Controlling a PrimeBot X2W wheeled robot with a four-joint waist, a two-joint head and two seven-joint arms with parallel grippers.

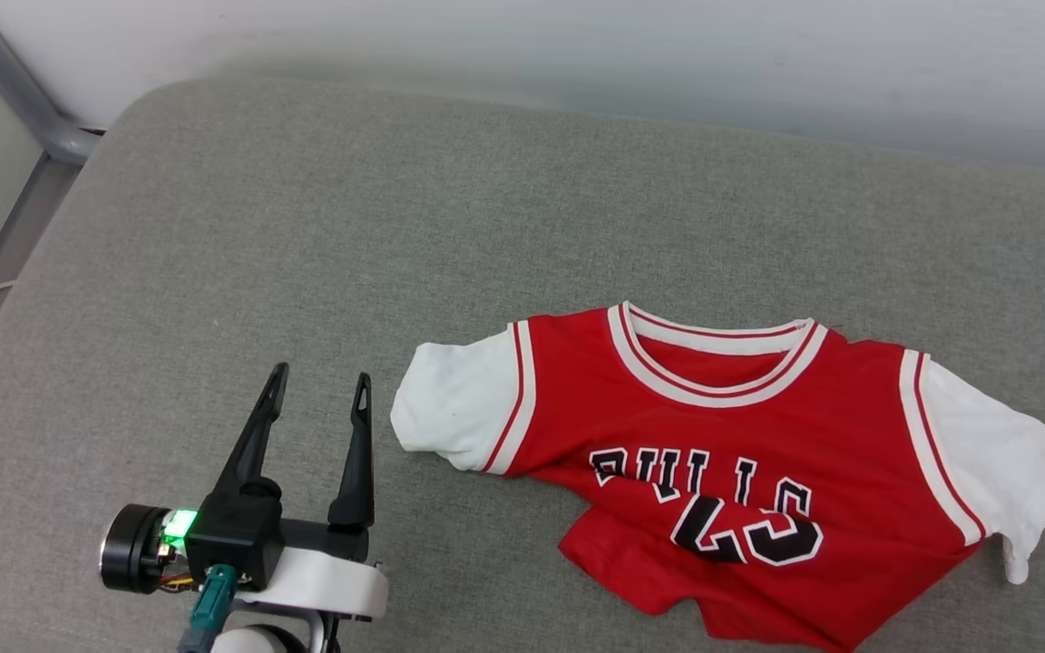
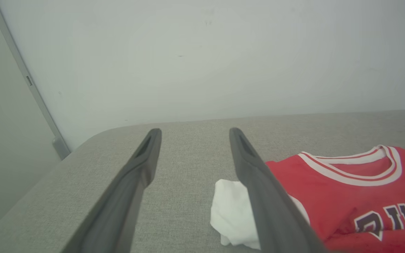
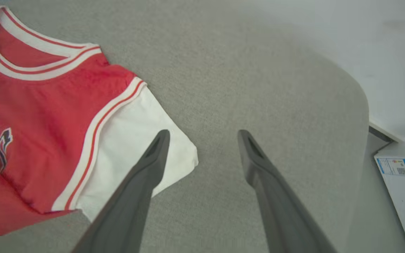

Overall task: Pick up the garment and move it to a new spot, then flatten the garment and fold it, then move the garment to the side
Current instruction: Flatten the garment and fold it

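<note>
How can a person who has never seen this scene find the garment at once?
Look at the wide grey padded surface before the pale wall. On its near right part, just right of the open left gripper, lies the garment. It is the one red thing there: a jersey with white short sleeves, a striped collar and the black number 23.
</note>
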